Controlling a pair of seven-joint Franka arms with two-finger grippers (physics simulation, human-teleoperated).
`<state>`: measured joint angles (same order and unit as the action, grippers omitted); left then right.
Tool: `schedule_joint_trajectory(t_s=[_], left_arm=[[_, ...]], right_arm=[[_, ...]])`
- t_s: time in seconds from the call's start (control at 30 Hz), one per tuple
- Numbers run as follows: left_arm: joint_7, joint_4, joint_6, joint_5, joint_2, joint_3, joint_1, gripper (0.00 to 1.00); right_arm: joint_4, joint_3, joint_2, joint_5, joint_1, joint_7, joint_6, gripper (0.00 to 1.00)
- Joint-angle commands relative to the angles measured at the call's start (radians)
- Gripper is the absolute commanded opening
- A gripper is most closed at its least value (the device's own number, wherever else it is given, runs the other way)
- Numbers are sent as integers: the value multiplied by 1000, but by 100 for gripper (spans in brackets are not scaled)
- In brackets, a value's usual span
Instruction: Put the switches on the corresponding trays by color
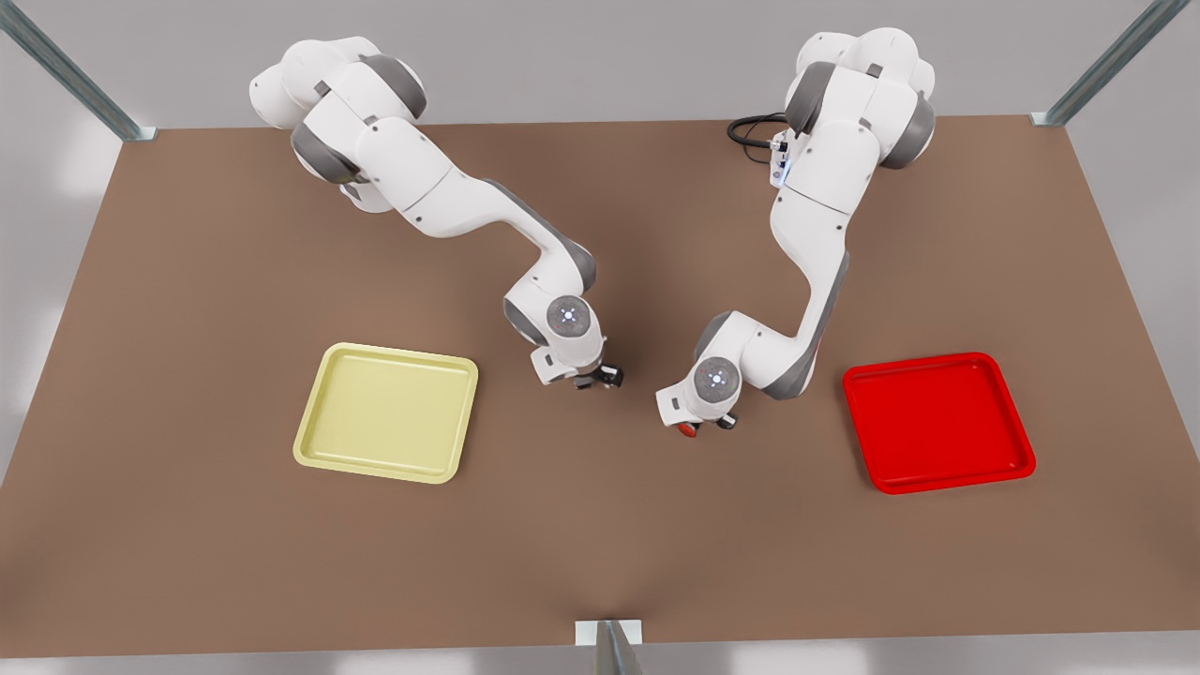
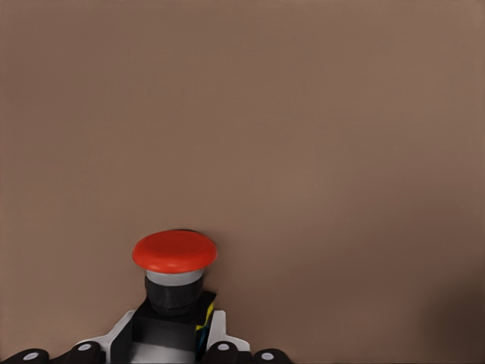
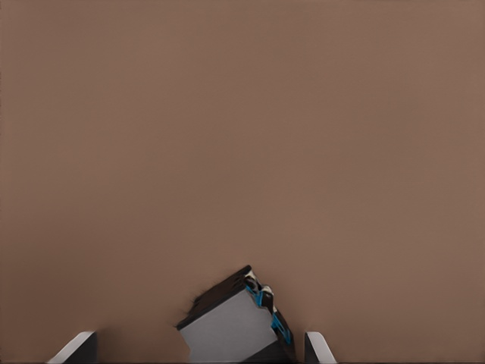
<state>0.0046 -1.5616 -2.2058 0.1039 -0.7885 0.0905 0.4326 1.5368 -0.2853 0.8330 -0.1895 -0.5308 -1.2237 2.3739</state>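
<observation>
The red-capped switch (image 2: 174, 252) lies on its side with its dark body between the fingers of my left gripper (image 2: 170, 343), which is shut on it. In the front view this is the arm on the right, and the red cap (image 1: 691, 430) peeks out under the left gripper (image 1: 705, 427). My right gripper (image 3: 197, 353), on the front view's left arm (image 1: 600, 378), is open. Between its fingers lies a tilted dark boxy switch (image 3: 236, 324) whose cap is hidden. The pale yellow tray (image 1: 386, 412) lies left of the right gripper. The red tray (image 1: 937, 422) lies right of the left gripper.
Everything rests on a brown table (image 1: 600, 544). Metal frame posts stand at the back corners and one at the middle of the front edge (image 1: 609, 647). A black cable (image 1: 750, 131) loops beside the base of the front view's right arm.
</observation>
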Motion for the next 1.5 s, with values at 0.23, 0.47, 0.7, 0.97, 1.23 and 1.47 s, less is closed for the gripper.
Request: schedule_joint_trajectory(t_s=[0.23, 0.47, 0.7, 0.97, 1.23, 1.47], left_arm=[[0, 0, -14, 0, -11, 0, 0, 55], [0, 0, 0, 0, 5, -2, -2, 53], [0, 2, -14, -1, -8, -2, -2, 53], [2, 0, -6, -3, 18, -3, -8, 56], [181, -72, 69, -13, 133, -113, -15, 57], [572, -443, -20, -18, 391, -353, -14, 57]], right_arm=[[8, 2, 3, -22, 8, 50, 4, 59], [11, 3, 3, -22, 9, 187, -2, 54], [11, 3, 1, -22, 9, 207, 1, 67], [13, 3, 1, -21, 11, 231, 1, 51], [11, 3, -15, -18, 18, 225, -7, 51], [45, 2, -114, -18, 84, 236, -73, 51]])
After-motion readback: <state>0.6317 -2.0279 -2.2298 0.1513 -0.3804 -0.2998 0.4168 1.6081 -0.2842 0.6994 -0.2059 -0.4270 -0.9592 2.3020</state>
